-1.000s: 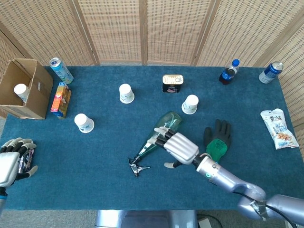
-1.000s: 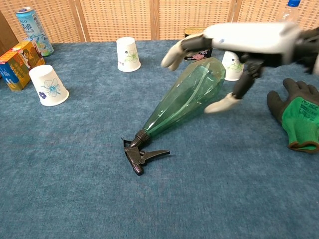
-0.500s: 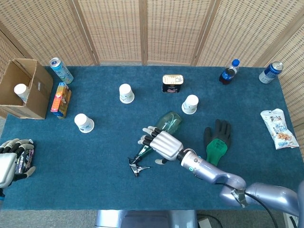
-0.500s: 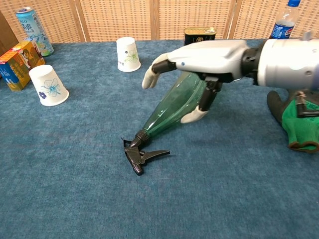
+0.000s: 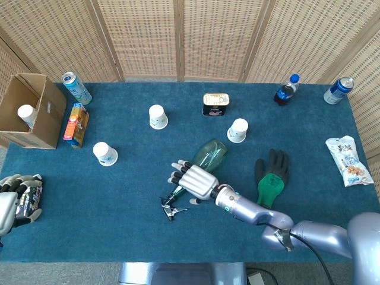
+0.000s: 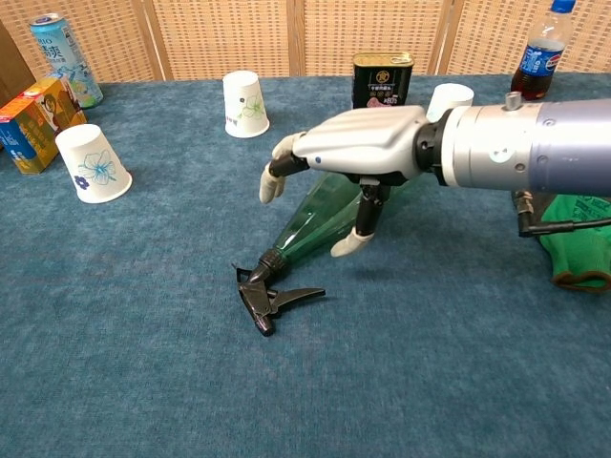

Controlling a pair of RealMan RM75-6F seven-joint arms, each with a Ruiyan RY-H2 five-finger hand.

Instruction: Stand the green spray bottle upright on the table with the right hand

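The green spray bottle (image 5: 209,154) lies on its side on the blue table, its black trigger head (image 6: 267,298) pointing toward the front edge and its wide base toward the back. My right hand (image 6: 358,153) hovers palm-down over the bottle's narrow middle. Its fingers are spread above the far side and its thumb (image 6: 348,243) hangs down on the near side, so nothing is gripped. In the head view the right hand (image 5: 193,181) covers the bottle's neck. My left hand (image 5: 15,202) rests at the table's left front corner, holding a dark printed packet.
Paper cups (image 5: 157,116) (image 5: 105,154) (image 5: 238,130) stand around the bottle. A tin can (image 5: 215,104) is behind it, and a green-and-black glove (image 5: 272,174) lies to the right. A cardboard box (image 5: 27,110), a juice carton (image 5: 76,124), drink cans, a cola bottle (image 5: 286,89) and a snack bag (image 5: 349,160) line the edges.
My right hand has slid left along the bottle from its wide base toward the neck and dropped lower over it. The bottle and my left hand have not moved.
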